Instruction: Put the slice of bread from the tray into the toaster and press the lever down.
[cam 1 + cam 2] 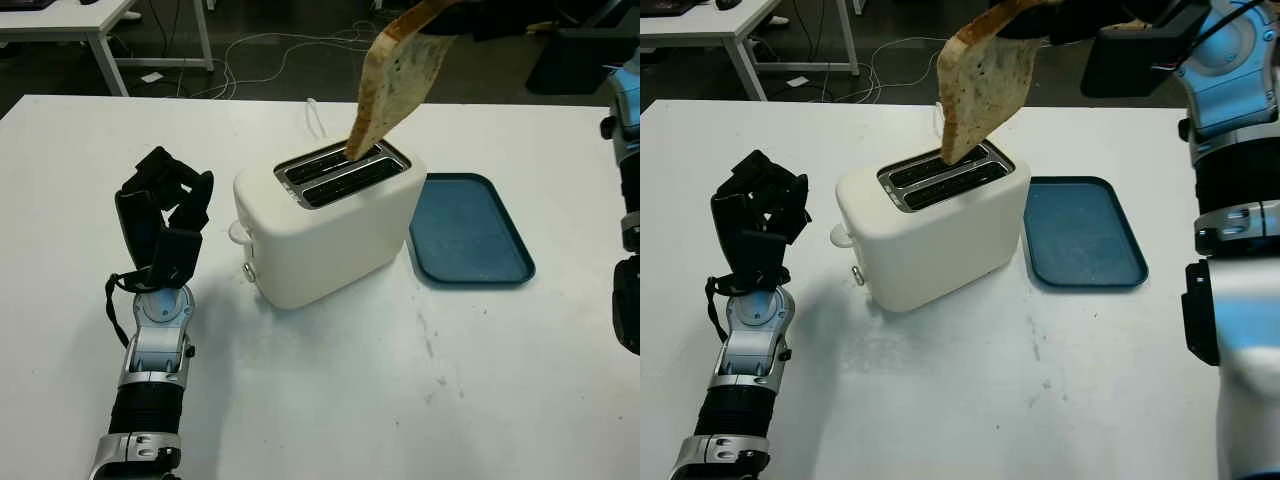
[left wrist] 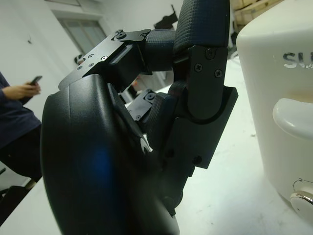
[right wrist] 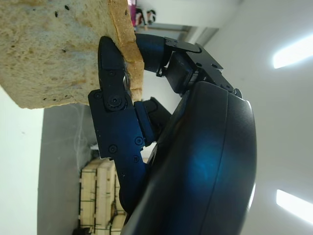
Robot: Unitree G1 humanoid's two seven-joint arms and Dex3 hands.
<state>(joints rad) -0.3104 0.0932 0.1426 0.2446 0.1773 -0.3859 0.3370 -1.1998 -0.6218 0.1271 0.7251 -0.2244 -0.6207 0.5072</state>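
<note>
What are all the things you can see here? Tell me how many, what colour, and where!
Slice of bread: one, light brown, tilted, lower corner at the toaster's back slot.
Toaster: one, cream white, middle of the table, lever on its end toward the left hand.
Tray: one, blue, beside the toaster, nothing on it.
Table: one, white, under everything.
Person: one, dark sleeve, in the background holding a phone.
Right hand: one, black, above the toaster, gripping the bread.
Left hand: one, black, fingers curled, beside the toaster.
</note>
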